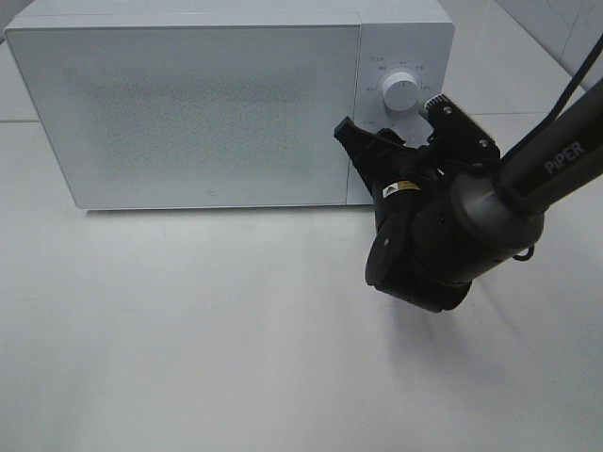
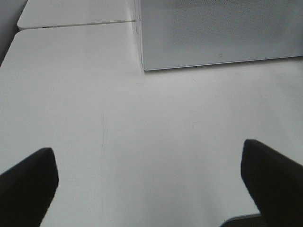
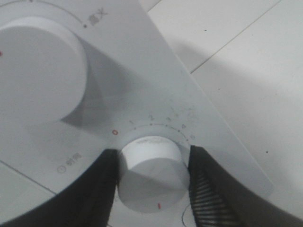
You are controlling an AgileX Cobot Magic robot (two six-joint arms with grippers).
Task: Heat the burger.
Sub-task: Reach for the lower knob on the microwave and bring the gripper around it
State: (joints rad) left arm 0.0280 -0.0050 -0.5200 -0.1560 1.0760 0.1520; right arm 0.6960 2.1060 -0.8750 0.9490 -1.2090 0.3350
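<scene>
From the high camera, the right gripper (image 1: 363, 141) sits at the right end of the shut microwave (image 1: 188, 113), below the upper knob (image 1: 399, 91). Its arm reaches in from the table's (image 1: 236, 330) right edge. The burger shows in no view.

Left wrist: the left gripper (image 2: 147, 149) hangs over the table, jaws spread wide, empty.

Right wrist: the jaws are half-closed on the lower knob (image 3: 150, 170), with fingers (image 3: 208, 189) touching both sides.

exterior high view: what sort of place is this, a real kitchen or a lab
Probably a robot test bench staged as a kitchen, not a home: a white microwave stands on a plain white table, and the right gripper clasps its lower knob.
</scene>
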